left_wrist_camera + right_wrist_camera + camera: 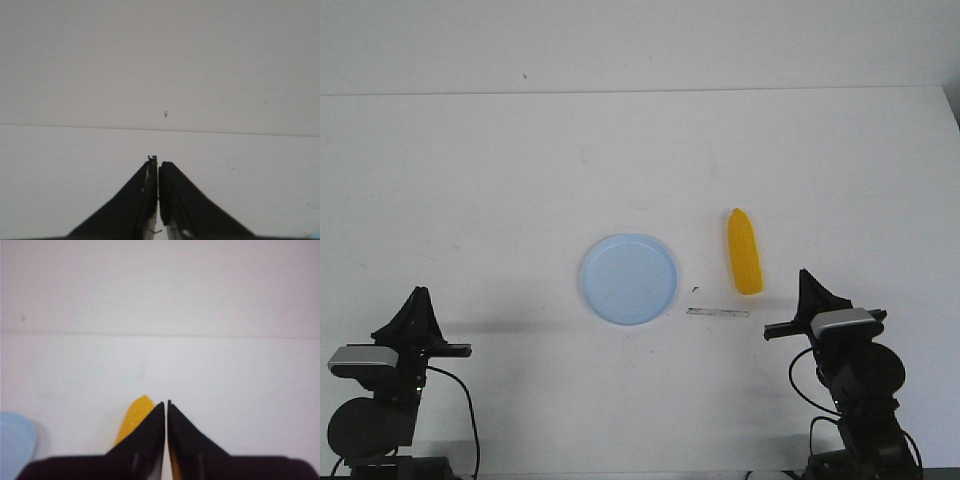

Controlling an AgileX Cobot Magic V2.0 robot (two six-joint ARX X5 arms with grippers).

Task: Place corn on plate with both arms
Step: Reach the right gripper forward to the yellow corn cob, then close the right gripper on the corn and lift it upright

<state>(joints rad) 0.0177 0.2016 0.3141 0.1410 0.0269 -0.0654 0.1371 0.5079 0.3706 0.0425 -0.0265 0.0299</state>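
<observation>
On the white table (500, 180), seen from the front, the plate (629, 279) lies flat near the middle with nothing on it. Just to its right, apart from it, the corn (744, 251) lies on the table with its pointed end away from the robot and its blunt end toward the right arm. A small grey strip (718, 312) lies on the table near the robot's side of the gap between plate and corn, with a tiny dark speck (693, 289) beside it. The left gripper (418, 296) rests at the near left corner, well apart from the plate, pointing away from the robot. The right gripper (806, 277) sits at the near right, close to the blunt end of the corn but not touching it.

From the left wrist, the left gripper (158, 161) shows its two black fingers pressed together with only a hairline between them, clenched on nothing. Bare table lies ahead, with the far table edge as a faint line and a tiny speck (165, 114) on the wall beyond.

From the right wrist, the right gripper (166, 402) is likewise clenched, its fingers meeting at the tips and holding nothing. The corn (136, 416) shows just behind the fingers, partly hidden by them. A sliver of the plate (15, 442) appears at the picture's edge.
</observation>
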